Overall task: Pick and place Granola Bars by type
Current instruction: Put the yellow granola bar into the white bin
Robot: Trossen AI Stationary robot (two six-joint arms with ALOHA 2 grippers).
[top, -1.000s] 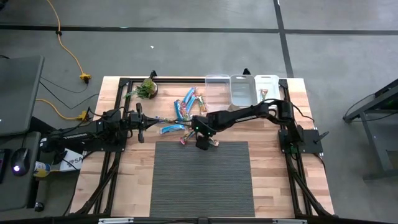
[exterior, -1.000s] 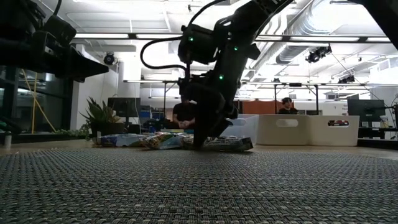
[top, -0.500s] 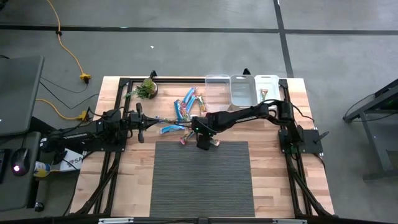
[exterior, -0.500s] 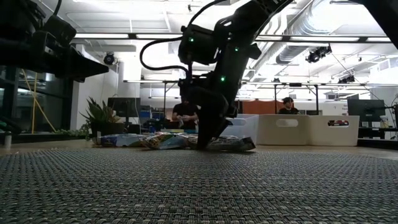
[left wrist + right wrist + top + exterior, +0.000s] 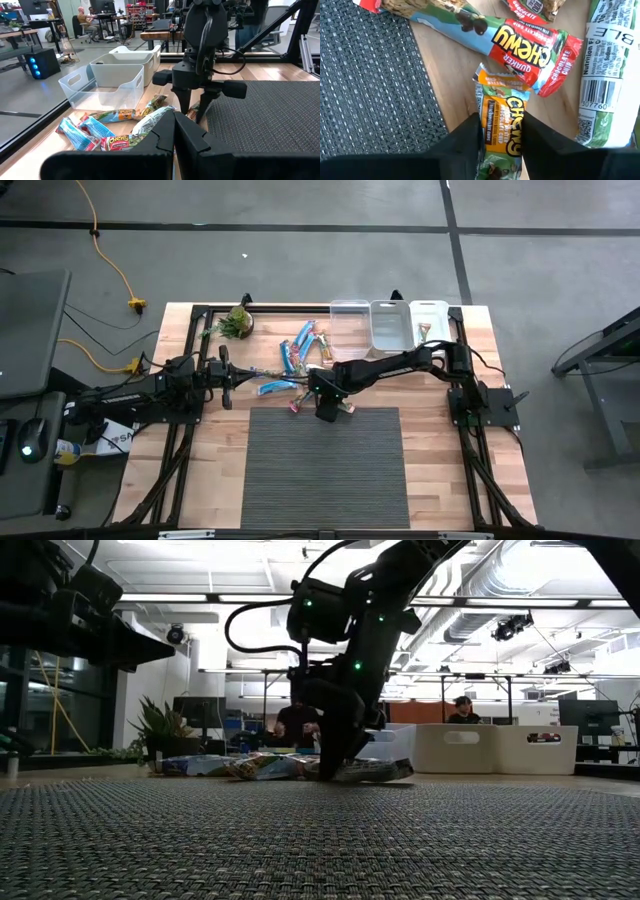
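Several granola bars (image 5: 300, 350) lie loose on the wooden table between the plant and the mat's far edge; in the left wrist view they are a heap (image 5: 125, 125). My right gripper (image 5: 327, 408) is down at the mat's far edge, shut on an orange-and-green bar (image 5: 502, 117). Next to that bar lies a red-and-blue Chewy bar (image 5: 520, 45), flat on the wood. My left gripper (image 5: 174, 131) is shut and holds nothing. It hovers left of the heap (image 5: 226, 376). My right gripper pinches the orange-and-green bar by its two long edges (image 5: 485, 132) between its two fingers (image 5: 465, 140). The fingers come from above, pointing down, and lie across the bar. The bar rests flat on the wood, right beside the mat's edge.
Three bins (image 5: 390, 325) stand in a row at the far right; the rightmost (image 5: 430, 315) holds a bar. A small potted plant (image 5: 237, 322) stands at the far left. The dark woven mat (image 5: 325, 465) covers the near middle of the table.
My right gripper has stayed down at the mat's far edge and has shifted slightly sideways in the low view. The bar under it has moved a little, one end rising slightly off the table.
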